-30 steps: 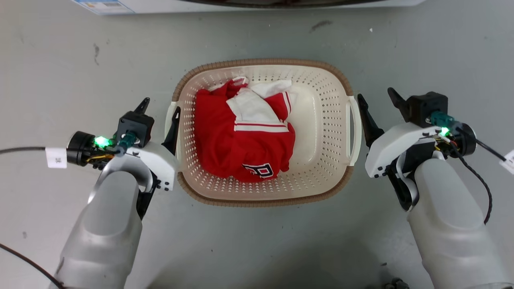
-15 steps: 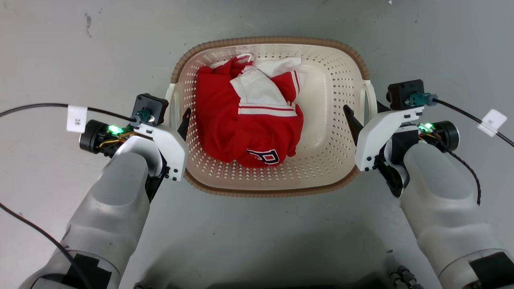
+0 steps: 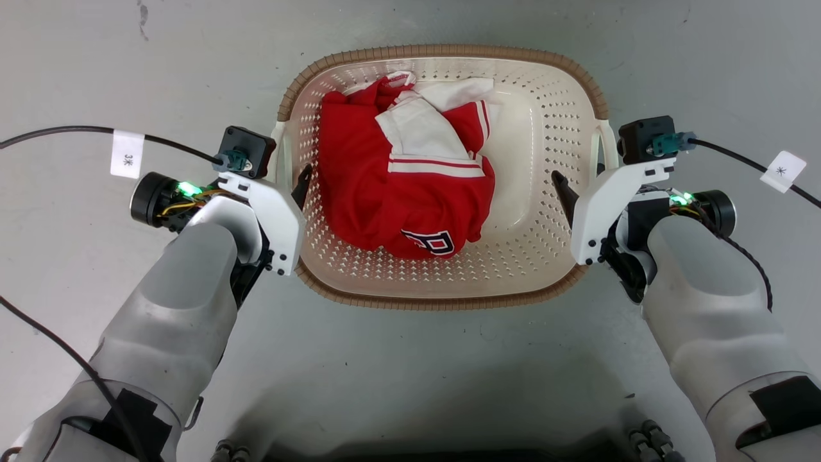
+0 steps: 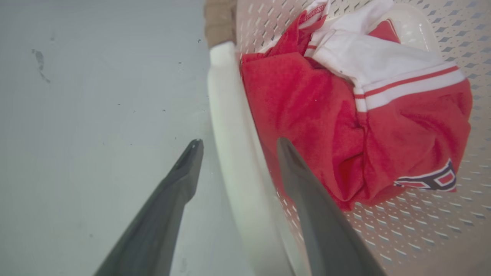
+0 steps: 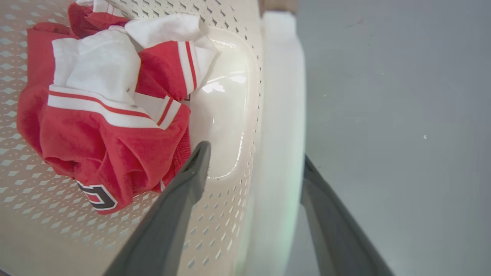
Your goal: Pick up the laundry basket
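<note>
The laundry basket point(image 3: 449, 298) is seen on the floor point(image 3: 410, 372), long axis running left to right. Its left handle point(image 4: 230, 126) is straddled by the open left end effector point(image 4: 239, 142), its right handle point(image 5: 282, 115) by the open right end effector point(image 5: 255, 153).

The left forearm point(image 3: 173, 308) and the right forearm point(image 3: 705, 301), both pale grey, rise from the bottom corners of the head view and lean inward, mirroring each other with the wrists well apart. Each wrist ends in a white housing point(image 3: 276, 212), and a small green light point(image 3: 188, 188) glows on each. The left gripper point(image 4: 239, 142) has its two dark fingers point(image 4: 168, 207) spread wide, tips pointing forward. The right gripper point(image 5: 256, 152) is spread the same way. In the right wrist view its inner finger shows whole and its outer one is partly hidden.
</note>
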Available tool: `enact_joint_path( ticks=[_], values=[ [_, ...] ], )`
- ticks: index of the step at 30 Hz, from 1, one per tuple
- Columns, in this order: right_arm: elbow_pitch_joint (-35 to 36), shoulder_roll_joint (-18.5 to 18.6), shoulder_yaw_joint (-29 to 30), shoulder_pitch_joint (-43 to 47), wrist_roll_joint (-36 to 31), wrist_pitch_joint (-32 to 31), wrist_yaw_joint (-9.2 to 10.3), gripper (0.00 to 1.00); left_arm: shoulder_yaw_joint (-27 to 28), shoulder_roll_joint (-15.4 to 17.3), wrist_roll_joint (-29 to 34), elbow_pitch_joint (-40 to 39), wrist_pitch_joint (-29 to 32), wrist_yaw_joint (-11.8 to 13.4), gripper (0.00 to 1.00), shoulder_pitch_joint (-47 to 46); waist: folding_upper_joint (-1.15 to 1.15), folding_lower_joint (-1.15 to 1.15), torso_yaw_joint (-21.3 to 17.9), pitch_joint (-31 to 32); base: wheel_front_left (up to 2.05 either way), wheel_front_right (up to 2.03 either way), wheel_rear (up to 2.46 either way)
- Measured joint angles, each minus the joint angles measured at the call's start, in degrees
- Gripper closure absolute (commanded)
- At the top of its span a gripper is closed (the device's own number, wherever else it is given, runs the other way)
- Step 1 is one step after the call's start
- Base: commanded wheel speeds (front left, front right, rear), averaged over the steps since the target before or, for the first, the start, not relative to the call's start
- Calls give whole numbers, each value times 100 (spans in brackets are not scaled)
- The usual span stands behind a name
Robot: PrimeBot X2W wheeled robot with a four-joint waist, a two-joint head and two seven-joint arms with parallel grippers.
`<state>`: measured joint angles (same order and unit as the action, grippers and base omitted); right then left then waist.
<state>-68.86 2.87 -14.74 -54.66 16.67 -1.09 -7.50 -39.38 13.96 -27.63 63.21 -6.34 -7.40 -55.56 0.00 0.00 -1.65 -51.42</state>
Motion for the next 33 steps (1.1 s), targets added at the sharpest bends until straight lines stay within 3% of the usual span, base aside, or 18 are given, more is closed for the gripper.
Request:
enact_joint_path(
  ticks=[12,14,15,16,17,33],
  values=[
    [-303,1,-164,-210,148,155,0,0,-915,205,-869,-111,110,0,0,-190,0,0,63,-85,0,0,0],
    [-323,0,-209,-227,185,147,0,0,-1002,209,-1045,-115,196,0,34,-199,0,0,67,-89,0,0,0],
    [-328,0,-226,-238,204,133,0,38,-1034,209,-1116,-132,216,0,51,-200,0,0,68,-93,0,0,0],
    [-337,1,-243,-243,210,132,0,68,-1077,209,-1205,-157,243,-2,100,-200,0,0,70,-98,0,0,0],
    [-347,0,-257,-247,227,131,0,100,-1137,208,-1292,-192,293,-10,100,-201,0,0,73,-103,0,0,0],
    [-470,-31,-267,-221,105,-142,3,100,-2145,457,-2181,-604,405,9,100,-148,0,0,76,295,0,0,0]
  ],
)
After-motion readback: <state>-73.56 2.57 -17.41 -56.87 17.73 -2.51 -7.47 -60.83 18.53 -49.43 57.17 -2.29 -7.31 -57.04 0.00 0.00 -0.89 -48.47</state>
